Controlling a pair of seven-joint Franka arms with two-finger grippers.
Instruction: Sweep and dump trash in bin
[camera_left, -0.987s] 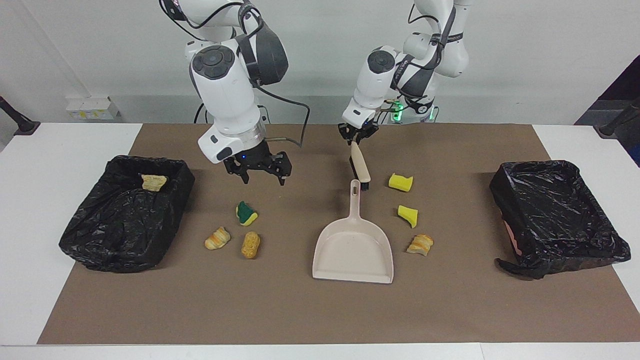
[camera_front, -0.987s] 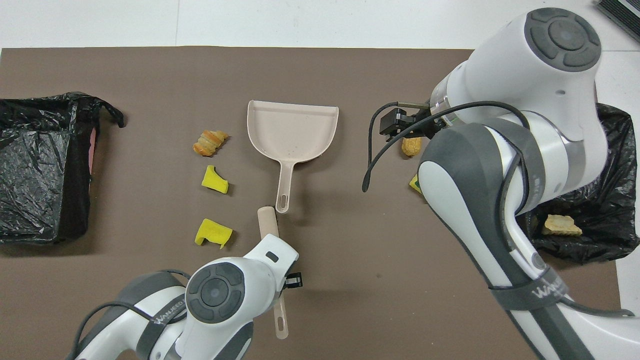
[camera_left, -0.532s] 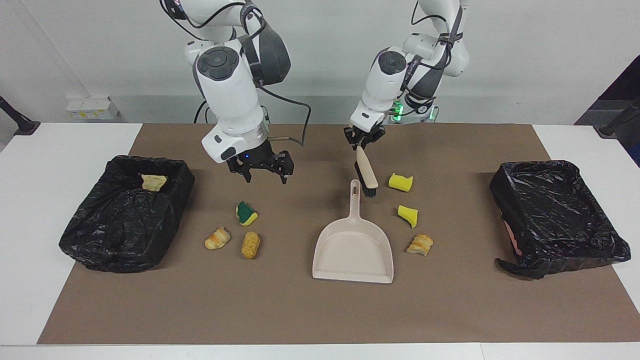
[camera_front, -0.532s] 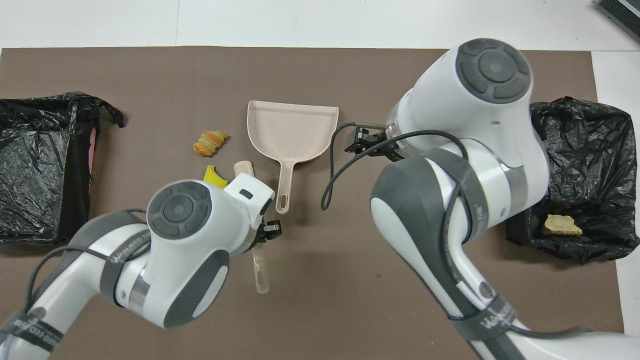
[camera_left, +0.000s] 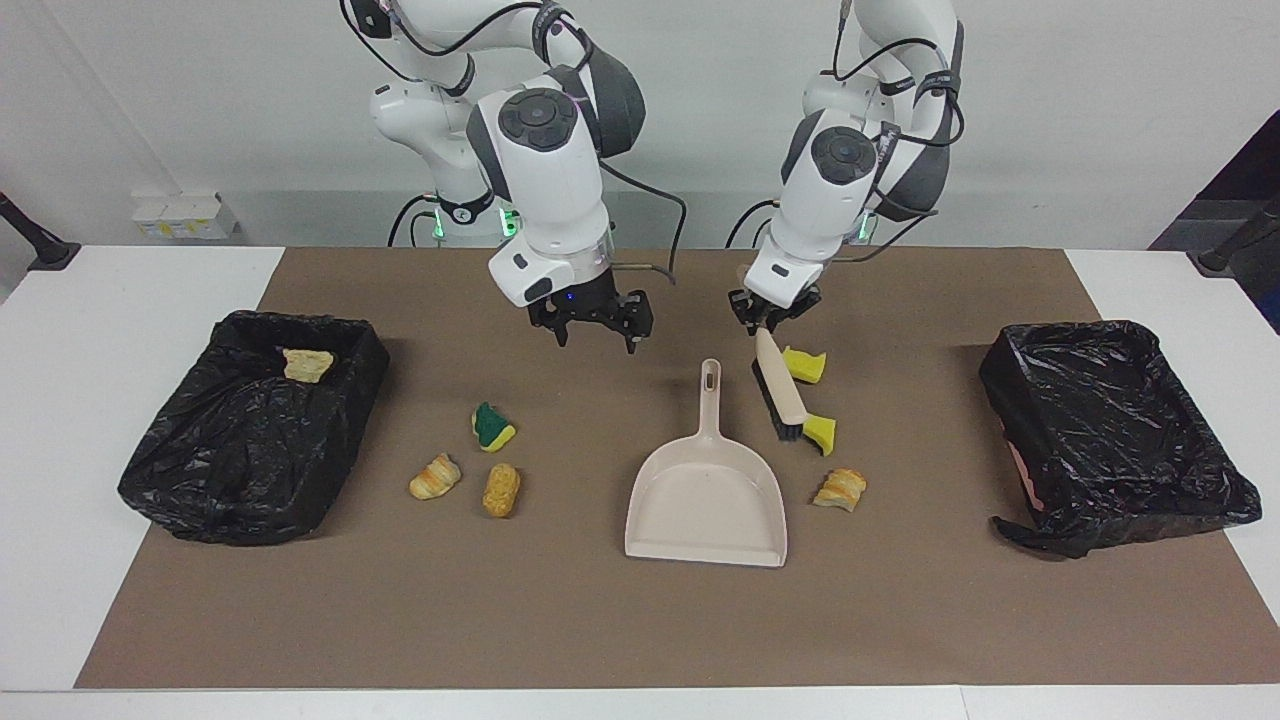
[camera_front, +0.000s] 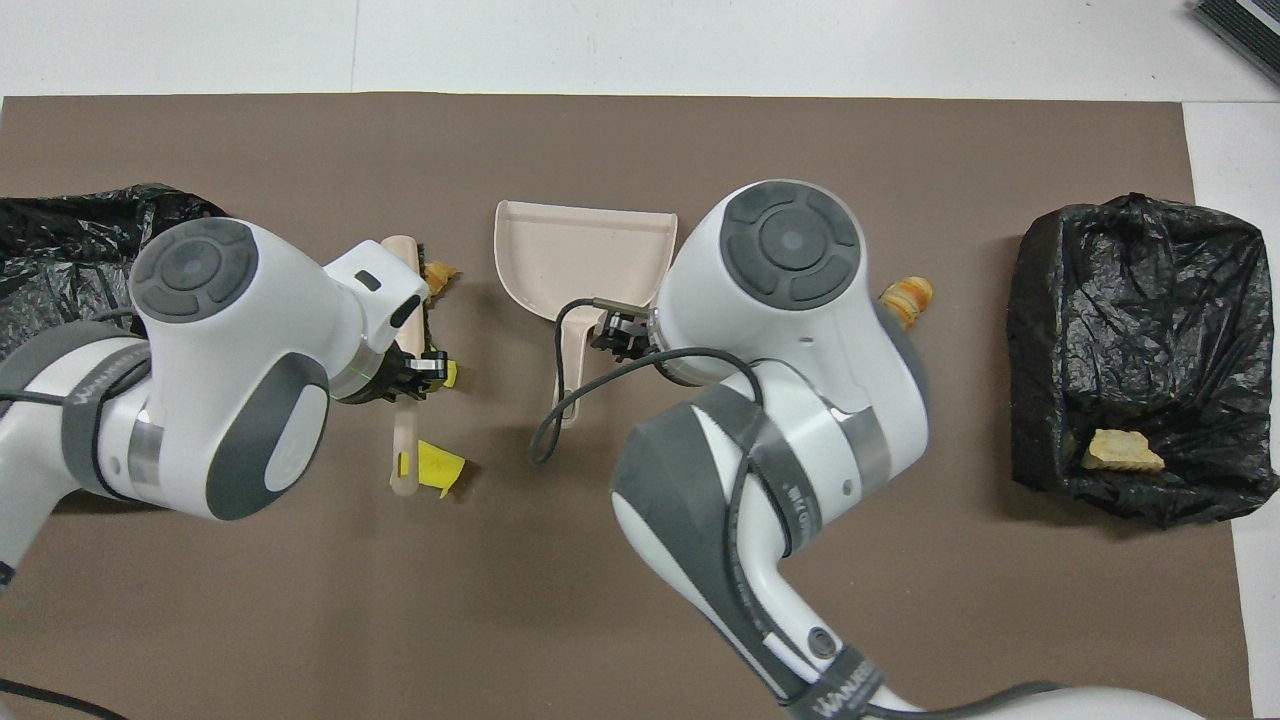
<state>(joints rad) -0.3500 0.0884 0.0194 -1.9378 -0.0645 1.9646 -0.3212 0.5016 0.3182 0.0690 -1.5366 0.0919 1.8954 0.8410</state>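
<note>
Brush (camera_left: 779, 392) swung between yellow sponges (camera_left: 818, 431), right tool (camera_left: 596, 334) perhaps nearer dustpan (camera_left: 706, 488)

My two arms: glossy white shells, dark grey joint sleeves and round grey end caps. Black cables loop along each. Black grippers; a green light shows above the right gripper (camera_left: 594, 325).
</note>
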